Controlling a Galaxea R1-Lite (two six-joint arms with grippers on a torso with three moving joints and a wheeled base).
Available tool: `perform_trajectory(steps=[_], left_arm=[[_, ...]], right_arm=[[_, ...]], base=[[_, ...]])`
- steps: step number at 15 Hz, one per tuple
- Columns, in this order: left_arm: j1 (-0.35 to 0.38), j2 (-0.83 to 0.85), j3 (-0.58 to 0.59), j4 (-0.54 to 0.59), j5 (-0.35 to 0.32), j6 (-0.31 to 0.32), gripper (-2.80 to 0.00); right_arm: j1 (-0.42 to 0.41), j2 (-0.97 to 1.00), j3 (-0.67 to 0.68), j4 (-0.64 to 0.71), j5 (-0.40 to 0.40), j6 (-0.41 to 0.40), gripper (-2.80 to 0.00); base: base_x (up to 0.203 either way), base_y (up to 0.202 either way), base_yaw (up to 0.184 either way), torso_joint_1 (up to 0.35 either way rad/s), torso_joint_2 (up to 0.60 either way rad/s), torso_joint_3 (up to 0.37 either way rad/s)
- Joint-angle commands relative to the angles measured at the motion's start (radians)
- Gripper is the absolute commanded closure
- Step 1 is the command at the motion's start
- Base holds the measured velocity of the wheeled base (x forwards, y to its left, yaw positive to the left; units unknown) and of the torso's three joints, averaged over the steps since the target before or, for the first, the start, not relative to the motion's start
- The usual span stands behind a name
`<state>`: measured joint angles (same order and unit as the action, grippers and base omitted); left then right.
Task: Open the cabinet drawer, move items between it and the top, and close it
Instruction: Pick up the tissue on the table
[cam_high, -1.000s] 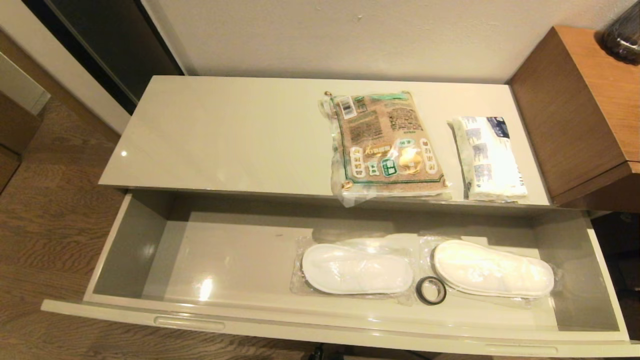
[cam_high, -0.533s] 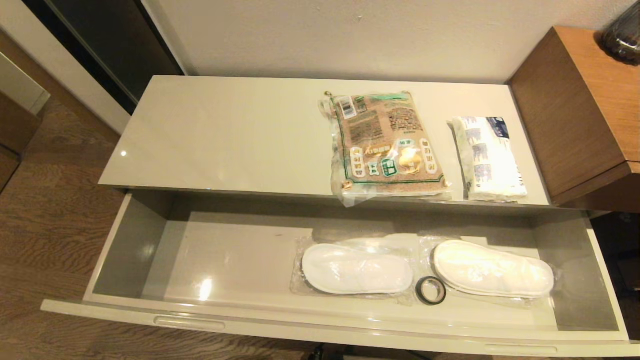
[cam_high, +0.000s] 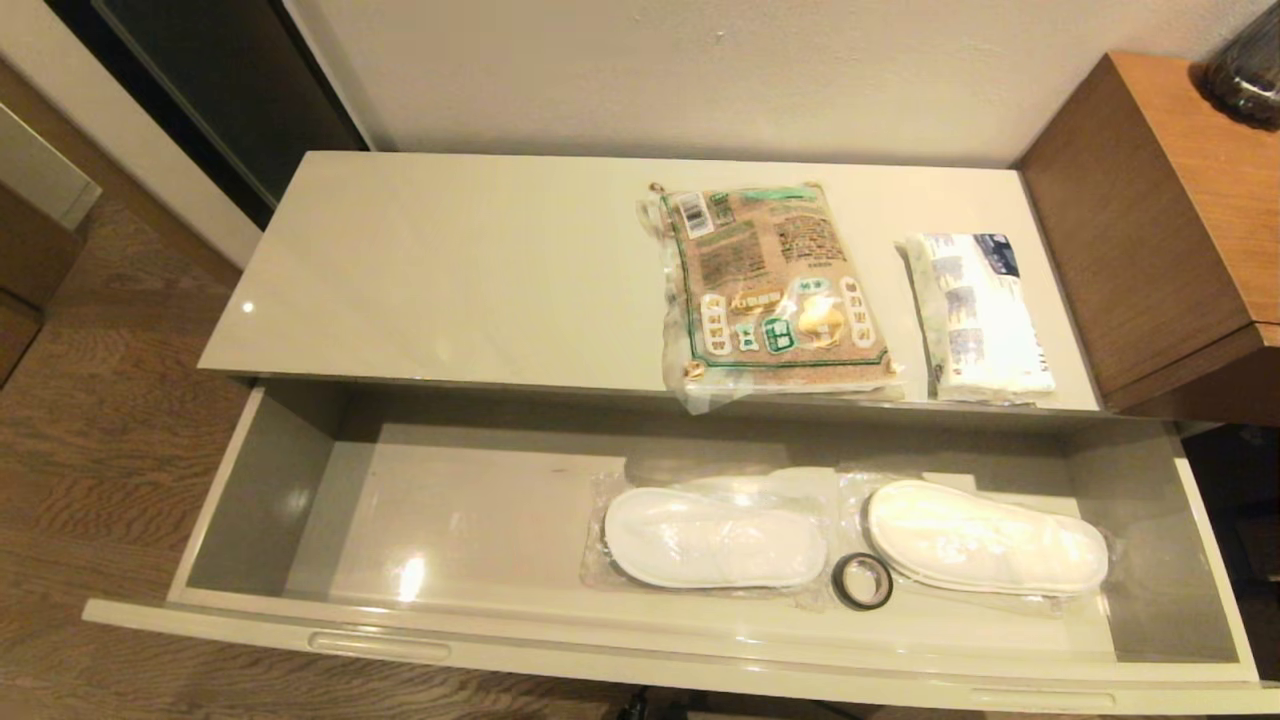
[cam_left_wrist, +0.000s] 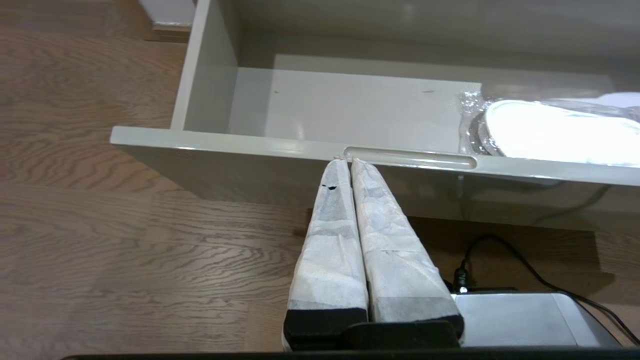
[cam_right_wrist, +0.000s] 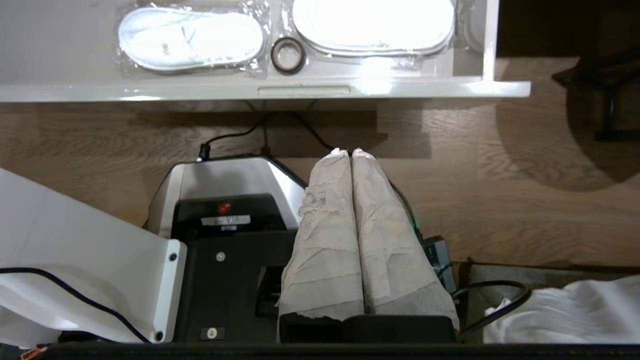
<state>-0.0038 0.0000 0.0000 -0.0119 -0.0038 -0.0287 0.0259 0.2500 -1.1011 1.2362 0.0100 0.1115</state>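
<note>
The cabinet drawer (cam_high: 280, 500) is standing pulled right out, both wrapped slippers (cam_high: 715, 538) lying in its right half with a small black tape ring (cam_high: 862, 580) between them. The grain bag (cam_high: 772, 285) and tissue pack (cam_high: 978, 315) are sitting on the top (cam_high: 450, 260), right side. The right gripper (cam_right_wrist: 345, 151) is hanging clenched and empty over the floor, near side of the drawer front; the left gripper (cam_left_wrist: 345, 160) is pressed together too, tips just by a handle slot (cam_left_wrist: 410, 157). Likely next: spreading those fingers and coming straight down on one slipper, steering clear of the ring. Neither arm is showing from the head, and the far slipper is glaring white, wrap edges hard to read.
</note>
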Motion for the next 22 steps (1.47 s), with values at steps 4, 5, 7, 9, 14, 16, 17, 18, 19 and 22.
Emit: perform_trajectory(steps=[4,5,7,9,14,16,17,18,19,22], left_arm=[[-0.001,0.000,0.000,0.000,0.001,0.000,0.00],[0.001,0.000,0.000,0.000,0.001,0.000,0.00],[0.001,0.000,0.000,0.000,0.001,0.000,0.00],[0.001,0.000,0.000,0.000,0.000,0.000,0.00],[0.000,0.000,0.000,0.000,0.000,0.000,0.00],[0.000,0.000,0.000,0.000,0.000,0.000,0.00],[0.001,0.000,0.000,0.000,0.001,0.000,0.00],[0.000,0.000,0.000,0.000,0.001,0.000,0.00],[0.001,0.000,0.000,0.000,0.000,0.000,0.00],[0.001,0.000,0.000,0.000,0.000,0.000,0.00]], right_arm=[[-0.018,-0.053,0.095,-0.017,0.004,0.005,0.00],[-0.020,-0.028,0.081,-0.024,0.003,0.012,0.00],[-0.024,-0.008,0.073,-0.027,0.004,0.053,0.00],[-0.024,-0.012,0.093,-0.028,0.005,0.055,0.00],[-0.026,-0.017,0.110,-0.027,0.005,0.060,0.00],[-0.036,0.012,0.090,-0.029,0.005,0.077,0.00],[-0.047,0.054,0.060,-0.028,0.006,0.101,0.00],[-0.054,0.111,0.012,-0.020,0.007,0.133,0.00],[-0.058,0.172,-0.030,-0.008,0.008,0.163,0.00],[-0.068,0.346,-0.088,0.009,0.057,0.218,0.00]], base=[[0.000,0.000,0.000,0.000,0.00,0.000],[0.000,0.000,0.000,0.000,0.00,0.000],[0.000,0.000,0.000,0.000,0.00,0.000],[0.000,0.000,0.000,0.000,0.00,0.000],[0.000,0.000,0.000,0.000,0.00,0.000],[0.000,0.000,0.000,0.000,0.00,0.000],[0.000,0.000,0.000,0.000,0.00,0.000],[0.000,0.000,0.000,0.000,0.00,0.000],[0.000,0.000,0.000,0.000,0.00,0.000],[0.000,0.000,0.000,0.000,0.00,0.000]])
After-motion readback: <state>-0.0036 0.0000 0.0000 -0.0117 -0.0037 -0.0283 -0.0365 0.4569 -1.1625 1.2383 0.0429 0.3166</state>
